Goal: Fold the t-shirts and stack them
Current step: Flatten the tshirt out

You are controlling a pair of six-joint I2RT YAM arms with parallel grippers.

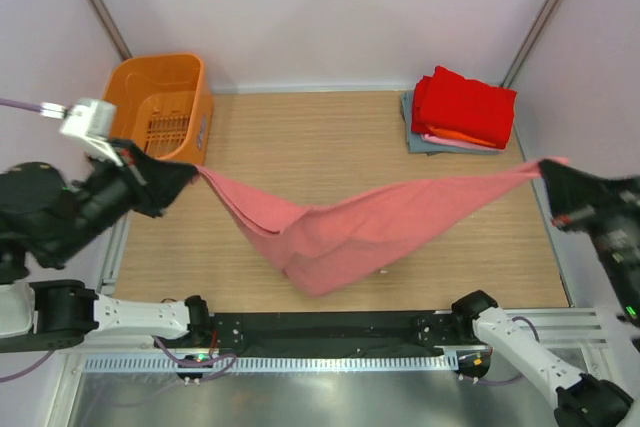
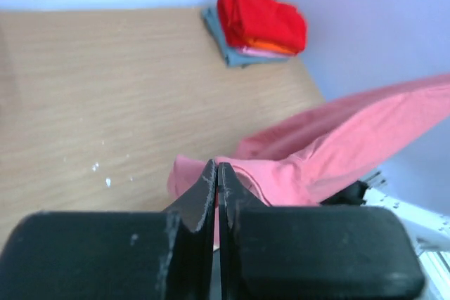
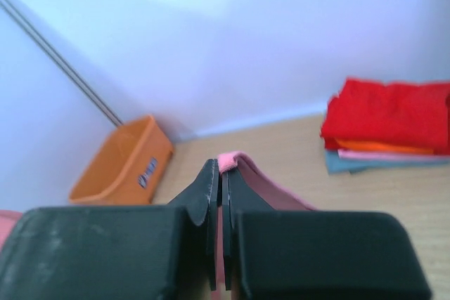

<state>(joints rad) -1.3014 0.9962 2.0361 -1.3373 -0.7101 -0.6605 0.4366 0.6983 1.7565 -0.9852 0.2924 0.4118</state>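
A salmon-pink t-shirt [image 1: 350, 232] hangs stretched between my two grippers, sagging in the middle above the wooden table [image 1: 330, 137]. My left gripper [image 1: 190, 175] is shut on its left end near the basket; the cloth shows past its tips in the left wrist view [image 2: 330, 152]. My right gripper [image 1: 548, 175] is shut on the right end, raised at the table's right edge; a pink corner [image 3: 232, 161] sticks out above its tips. A stack of folded t-shirts [image 1: 462, 109], bright red on top, then orange, pale pink and grey-blue, lies at the back right.
An orange plastic basket [image 1: 160, 107] stands at the back left corner, also in the right wrist view [image 3: 123, 163]. Pale walls and metal posts enclose the table. The arm bases and a black rail [image 1: 330, 332] run along the near edge.
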